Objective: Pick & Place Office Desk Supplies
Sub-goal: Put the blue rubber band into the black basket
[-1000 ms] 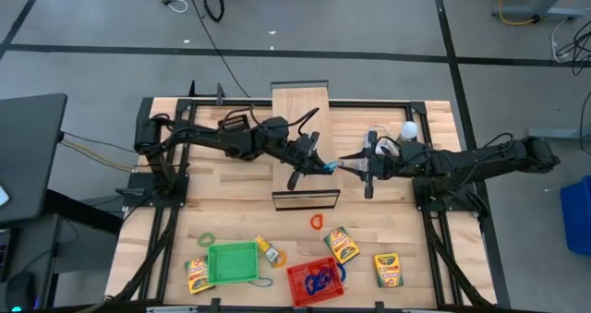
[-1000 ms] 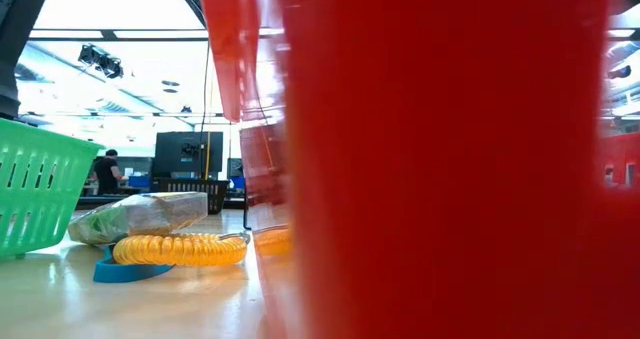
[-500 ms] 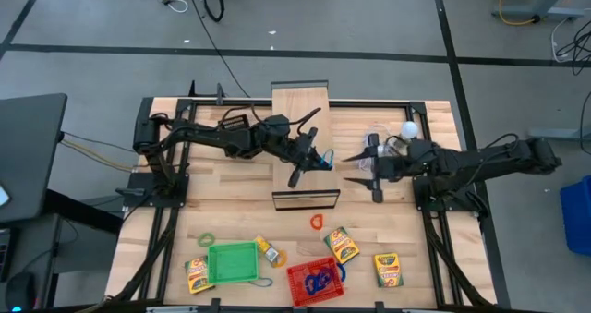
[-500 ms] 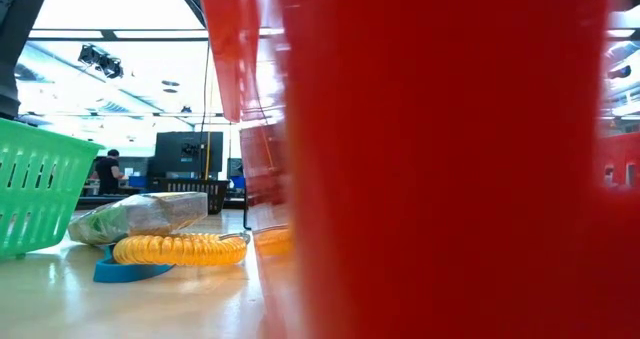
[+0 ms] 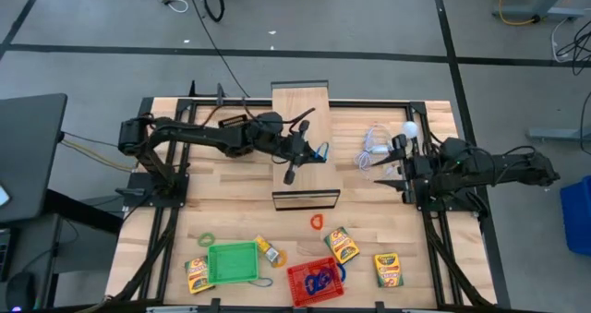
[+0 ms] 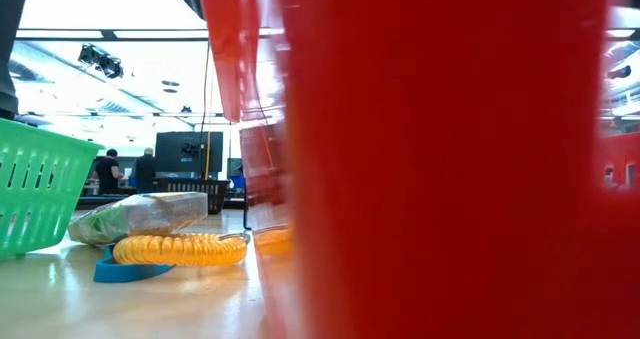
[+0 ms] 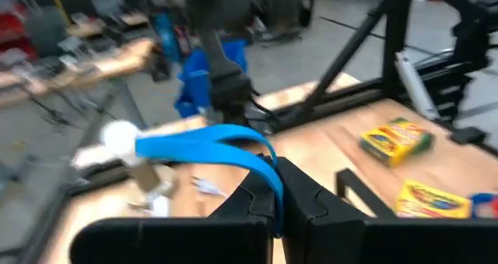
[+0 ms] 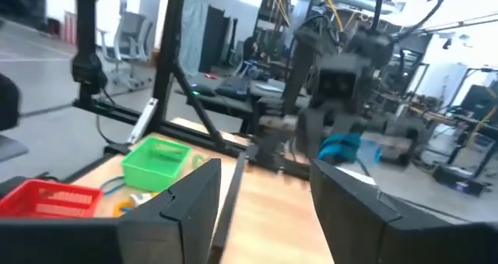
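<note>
My left gripper is clenched on the blue loop, above the long wooden box near the table's far edge. The loop looks light and soft; pinching its band suits it. My right gripper is released.

Pale matt wooden table, glossy red plastic basket, green plastic mesh basket.

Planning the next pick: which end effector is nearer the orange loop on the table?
Left. The left end effector, shut on a blue loop, is above the wooden box, nearer the orange loop; the right end effector is farther.
</note>
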